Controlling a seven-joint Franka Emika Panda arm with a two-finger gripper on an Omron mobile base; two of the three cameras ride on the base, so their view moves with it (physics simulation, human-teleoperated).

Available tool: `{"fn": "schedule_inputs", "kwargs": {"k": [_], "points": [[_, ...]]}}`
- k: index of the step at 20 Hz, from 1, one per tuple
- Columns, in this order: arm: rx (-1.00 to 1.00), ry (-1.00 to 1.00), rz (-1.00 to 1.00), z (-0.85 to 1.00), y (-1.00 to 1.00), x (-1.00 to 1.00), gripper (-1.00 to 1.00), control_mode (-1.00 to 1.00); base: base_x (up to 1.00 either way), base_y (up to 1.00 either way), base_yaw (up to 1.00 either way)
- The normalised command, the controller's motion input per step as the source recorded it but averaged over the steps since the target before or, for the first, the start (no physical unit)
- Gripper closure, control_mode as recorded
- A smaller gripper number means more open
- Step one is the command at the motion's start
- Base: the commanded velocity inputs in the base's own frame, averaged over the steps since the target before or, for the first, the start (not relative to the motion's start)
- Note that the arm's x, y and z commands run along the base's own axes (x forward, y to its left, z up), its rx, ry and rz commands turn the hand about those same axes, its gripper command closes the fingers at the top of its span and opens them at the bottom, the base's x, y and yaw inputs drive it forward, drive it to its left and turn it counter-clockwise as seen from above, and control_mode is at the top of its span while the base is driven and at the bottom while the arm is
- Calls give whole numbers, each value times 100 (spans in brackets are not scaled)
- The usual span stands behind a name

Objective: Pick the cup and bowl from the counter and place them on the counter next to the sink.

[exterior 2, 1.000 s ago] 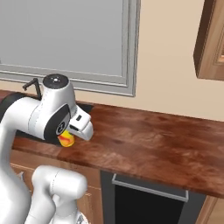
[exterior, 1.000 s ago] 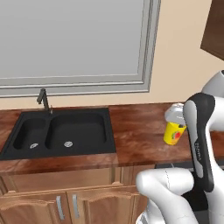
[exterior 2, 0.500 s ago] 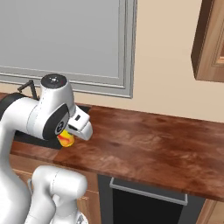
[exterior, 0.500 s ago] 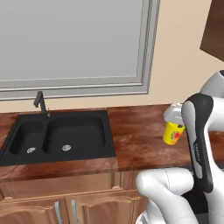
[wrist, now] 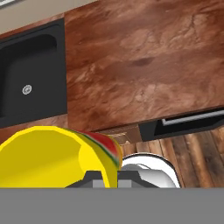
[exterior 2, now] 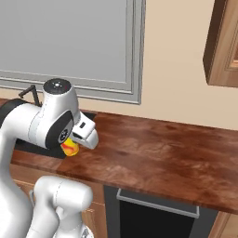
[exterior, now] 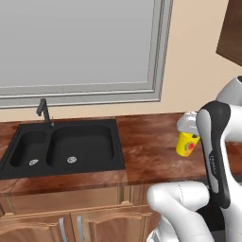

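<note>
- Claw (wrist: pixel 106 177): mine, pinching the cup (exterior: pixel 187 143) by its rim, aloft above the desk (exterior: pixel 151 146), right of the sink (exterior: pixel 64 149).
- Advice: I should lower level onto bare wood beside the basin, seating the base before letting go.

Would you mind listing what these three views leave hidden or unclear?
- Gripper, left base view: its fingertips sit behind the cup and the arm's dark link.
- Cup, right base view: mostly covered by the white wrist; just its lower part shows.
- Cup, hand view: its lower part is cut off at the bottom edge.
- Sink, right base view: largely behind the arm.
- Faucet, left base view: too small for detail.
</note>
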Motion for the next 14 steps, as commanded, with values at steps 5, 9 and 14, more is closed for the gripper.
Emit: {"fn": "schedule_inputs", "kwargs": {"k": [5, 9, 14], "points": [[0, 0, 0, -1, 20, 11, 100, -100, 0, 0, 0], [0, 0, 0, -4, 43, 35, 100, -100, 0, 0, 0], [0, 0, 0, -6, 44, 41, 100, -100, 0, 0, 0]]}}
